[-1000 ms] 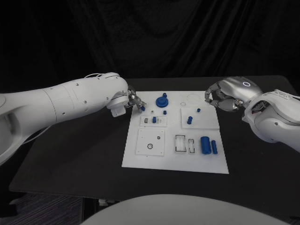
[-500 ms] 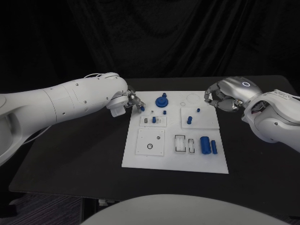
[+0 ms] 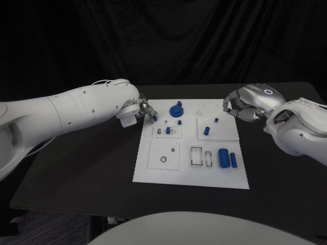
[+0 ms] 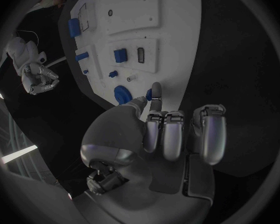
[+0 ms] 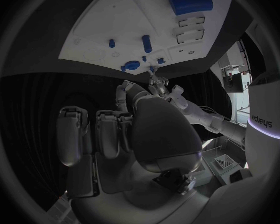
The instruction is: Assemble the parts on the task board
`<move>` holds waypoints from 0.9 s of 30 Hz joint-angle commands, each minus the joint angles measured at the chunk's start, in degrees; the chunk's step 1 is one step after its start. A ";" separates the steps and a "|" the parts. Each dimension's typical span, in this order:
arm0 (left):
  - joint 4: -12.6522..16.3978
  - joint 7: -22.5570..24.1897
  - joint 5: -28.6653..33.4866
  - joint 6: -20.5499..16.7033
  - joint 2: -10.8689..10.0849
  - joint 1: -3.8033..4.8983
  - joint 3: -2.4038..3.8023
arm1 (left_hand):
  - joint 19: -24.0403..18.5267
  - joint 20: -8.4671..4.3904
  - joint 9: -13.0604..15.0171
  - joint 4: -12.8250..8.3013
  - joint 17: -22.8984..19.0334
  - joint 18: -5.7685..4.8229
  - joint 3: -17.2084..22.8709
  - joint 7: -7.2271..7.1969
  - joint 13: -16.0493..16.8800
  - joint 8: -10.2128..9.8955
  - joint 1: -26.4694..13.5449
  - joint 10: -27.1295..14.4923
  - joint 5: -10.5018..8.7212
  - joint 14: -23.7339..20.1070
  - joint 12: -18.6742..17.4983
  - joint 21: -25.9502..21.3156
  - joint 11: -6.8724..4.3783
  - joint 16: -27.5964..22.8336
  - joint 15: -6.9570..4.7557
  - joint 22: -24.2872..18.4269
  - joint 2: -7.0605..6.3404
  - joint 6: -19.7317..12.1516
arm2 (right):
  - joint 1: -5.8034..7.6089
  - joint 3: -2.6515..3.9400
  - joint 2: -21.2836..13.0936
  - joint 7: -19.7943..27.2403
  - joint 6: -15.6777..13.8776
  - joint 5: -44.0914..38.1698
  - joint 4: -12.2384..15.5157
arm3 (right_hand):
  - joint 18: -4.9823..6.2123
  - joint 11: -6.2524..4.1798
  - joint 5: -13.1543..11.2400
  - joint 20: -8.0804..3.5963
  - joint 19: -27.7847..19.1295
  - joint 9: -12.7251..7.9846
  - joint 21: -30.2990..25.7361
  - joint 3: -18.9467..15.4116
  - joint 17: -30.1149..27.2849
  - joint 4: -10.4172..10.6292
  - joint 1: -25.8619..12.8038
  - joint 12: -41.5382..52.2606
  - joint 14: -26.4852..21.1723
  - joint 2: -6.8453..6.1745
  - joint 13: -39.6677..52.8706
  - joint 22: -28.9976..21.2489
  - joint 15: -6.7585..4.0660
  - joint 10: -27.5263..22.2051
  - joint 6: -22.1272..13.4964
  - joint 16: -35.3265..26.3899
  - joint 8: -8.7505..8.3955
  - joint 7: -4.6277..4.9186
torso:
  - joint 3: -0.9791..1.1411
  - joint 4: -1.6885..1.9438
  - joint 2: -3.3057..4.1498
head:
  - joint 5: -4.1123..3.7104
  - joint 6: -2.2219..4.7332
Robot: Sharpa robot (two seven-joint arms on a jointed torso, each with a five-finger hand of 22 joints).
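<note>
The white task board (image 3: 193, 168) lies in the middle of the black table. On it stand a round blue knob (image 3: 177, 109), small blue pegs (image 3: 207, 131) and a thick blue cylinder (image 3: 223, 157) with a thinner one (image 3: 233, 160) beside it. My left hand (image 3: 139, 111) hovers at the board's far left corner and pinches a small blue part (image 3: 155, 118) between thumb and a finger; the left wrist view shows that part (image 4: 149, 91) at the fingertip (image 4: 156, 90). My right hand (image 3: 241, 108) hangs at the board's far right edge, fingers curled in with nothing in them.
The board has empty white recesses: a square plate with a ring (image 3: 164, 154) and two narrow slots (image 3: 197, 156). Bare black table (image 3: 83, 168) surrounds the board on every side. A dark curtain closes off the back.
</note>
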 commanded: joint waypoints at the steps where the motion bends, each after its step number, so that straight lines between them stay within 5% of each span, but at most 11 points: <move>1: 0.02 0.53 0.32 0.50 0.00 -0.14 0.05 | 1.99 0.29 -0.06 -0.27 15.09 1.05 0.05 0.16 15.06 -0.23 0.63 6.05 0.36 5.95 0.20 -0.39 0.49 0.15 0.42 12.64 -0.24 -0.49 | -0.11 0.04 -0.03 -0.72 0.09 -0.34 0.08 | 0.94 0.03 0.34 0.19 3.65 0.06 -0.20 0.36 8.30 -0.05 0.28 -0.23 4.56 0.21 13.49 13.25 0.09 4.74 0.36 -0.36 0.20 0.16 | 0.01 0.00 -0.01 | -0.02 -0.01; 8: 0.02 0.32 0.32 0.67 -0.13 -0.15 0.05 | 1.78 0.42 -0.03 -0.85 15.09 1.13 0.96 0.34 15.06 -0.51 0.87 6.05 2.02 5.95 0.20 -0.76 0.68 0.15 0.60 12.53 -0.59 -0.99 | -0.11 0.04 -0.01 -0.79 0.31 -0.34 0.04 | 0.96 0.02 0.36 0.18 3.63 0.08 -0.26 0.40 8.33 -0.08 0.28 -0.25 4.56 0.22 13.46 13.23 0.07 4.72 0.43 -0.34 0.21 0.14 | 0.03 0.01 -0.01 | 0.03 -0.01; 27: 0.15 0.13 0.32 1.26 -0.66 -0.15 0.05 | 1.43 0.67 0.38 -1.81 15.09 1.26 1.85 0.72 15.06 -0.69 1.09 6.05 2.64 5.95 0.20 -1.38 1.02 0.15 0.90 12.35 -1.43 -2.46 | -0.12 0.04 0.24 -0.64 0.48 2.18 -0.24 | 0.97 0.07 0.40 0.18 3.60 0.14 -0.33 0.49 8.28 -0.17 0.36 -0.34 4.55 0.25 13.35 13.20 0.08 4.64 0.61 -0.37 0.27 0.08 | 0.03 0.08 0.00 | 0.31 -0.01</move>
